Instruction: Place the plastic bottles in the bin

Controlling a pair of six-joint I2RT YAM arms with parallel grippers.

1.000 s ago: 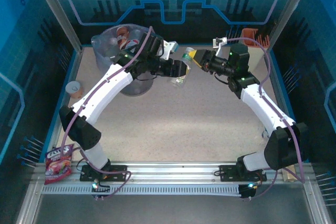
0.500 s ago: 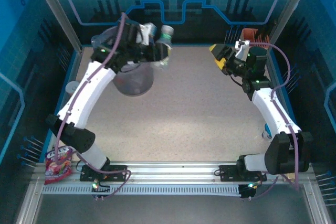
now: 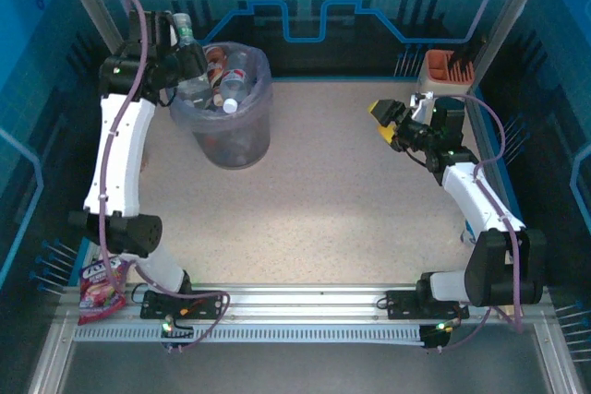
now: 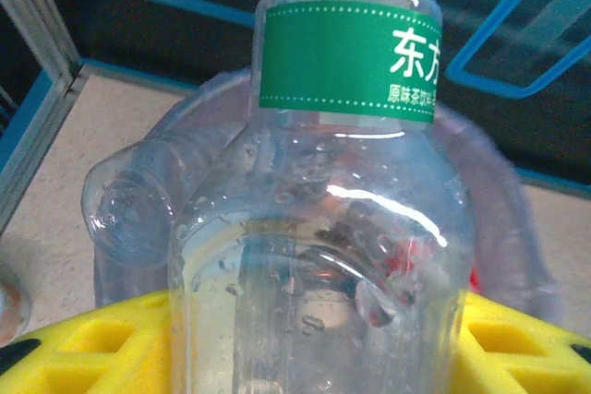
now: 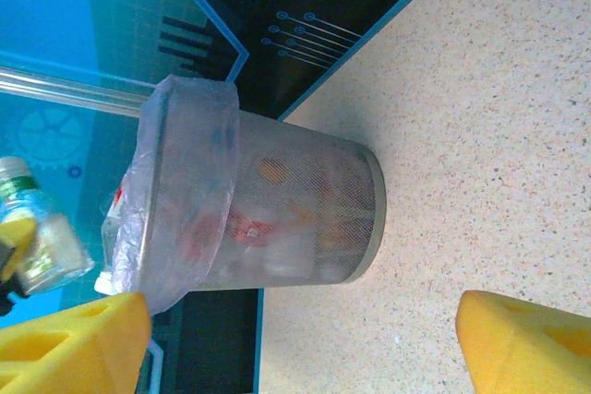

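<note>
Left gripper (image 3: pixel 177 60) grips 1 clear bottle (image 4: pixel 342 228) with the bin (image 3: pixel 266 80) rim just beyond its fingertips. Best to centre it over the opening, then release. Right gripper (image 5: pixel 300 343) is wide, empty.

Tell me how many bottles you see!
4: one bottle in the left hand by the bin's rim, two clear and one reddish lying inside on top. More may be hidden underneath.

left arm reared high; left claw (image 3: pixel 187 60) clamped on bottle (image 4: pixel 323 228) | right arm outstretched; right claw (image 3: pixel 390 121) spread wide
</note>
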